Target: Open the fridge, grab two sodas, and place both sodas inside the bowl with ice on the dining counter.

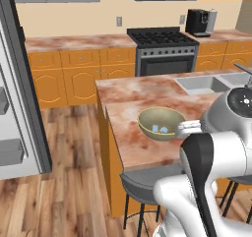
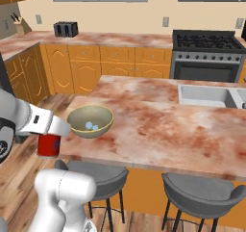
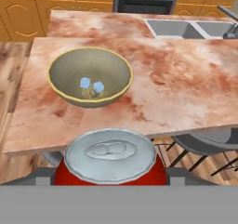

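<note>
Just off the near edge of the dining surface (image 2: 158,125), the hand (image 2: 48,140) is carrying the red can (image 2: 48,146), clamped on it, beside the bowl with ice (image 2: 90,121). Nothing but ice is lying inside yet; both sodas are seemingly still to be placed.

Reddish marbled dining counter (image 2: 158,125) with the olive bowl with ice (image 2: 90,121) near its corner.

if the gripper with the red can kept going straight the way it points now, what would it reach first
Judging by the hand view, the gripper, shut on the red can, looks toward the bowl with ice on the dining counter. The bowl's near rim would likely come first, though the counter's near edge may intervene; depth is unclear.
</note>
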{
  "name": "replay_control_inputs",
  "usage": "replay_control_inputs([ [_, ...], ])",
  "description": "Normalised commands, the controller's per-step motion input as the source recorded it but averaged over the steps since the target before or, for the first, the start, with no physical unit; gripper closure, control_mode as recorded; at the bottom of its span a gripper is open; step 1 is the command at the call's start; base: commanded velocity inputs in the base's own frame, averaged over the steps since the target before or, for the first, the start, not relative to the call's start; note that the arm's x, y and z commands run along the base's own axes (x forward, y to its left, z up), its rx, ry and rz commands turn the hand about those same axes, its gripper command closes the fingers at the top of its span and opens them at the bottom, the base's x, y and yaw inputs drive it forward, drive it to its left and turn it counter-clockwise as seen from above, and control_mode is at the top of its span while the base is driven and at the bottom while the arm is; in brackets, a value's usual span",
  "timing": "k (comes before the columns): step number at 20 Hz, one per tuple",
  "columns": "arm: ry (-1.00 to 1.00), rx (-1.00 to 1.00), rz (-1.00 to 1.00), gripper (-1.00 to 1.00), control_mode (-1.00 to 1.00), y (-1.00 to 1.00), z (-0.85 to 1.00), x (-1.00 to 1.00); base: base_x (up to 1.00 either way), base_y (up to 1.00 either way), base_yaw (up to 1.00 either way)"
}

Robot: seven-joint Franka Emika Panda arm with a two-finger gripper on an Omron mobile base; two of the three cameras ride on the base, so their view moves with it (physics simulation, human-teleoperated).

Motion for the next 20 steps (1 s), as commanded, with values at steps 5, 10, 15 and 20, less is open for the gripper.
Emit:
replay_control_inputs([
  [5,0.23,0.0,-0.06,1.0,-1.0,0.0,-0.04,0.99,0.0,0.0,0.0],
  [10,0.35,0.0,0.03,1.0,-1.0,0.0,0.0,1.0,0.0,0.0,0.0],
  [15,0.36,-0.08,0.16,1.0,-1.0,0.0,-0.2,0.93,0.0,0.0,0.0],
  [20,0.18,-0.09,0.27,1.0,-1.0,0.0,-0.45,0.73,0.0,0.0,0.0],
])
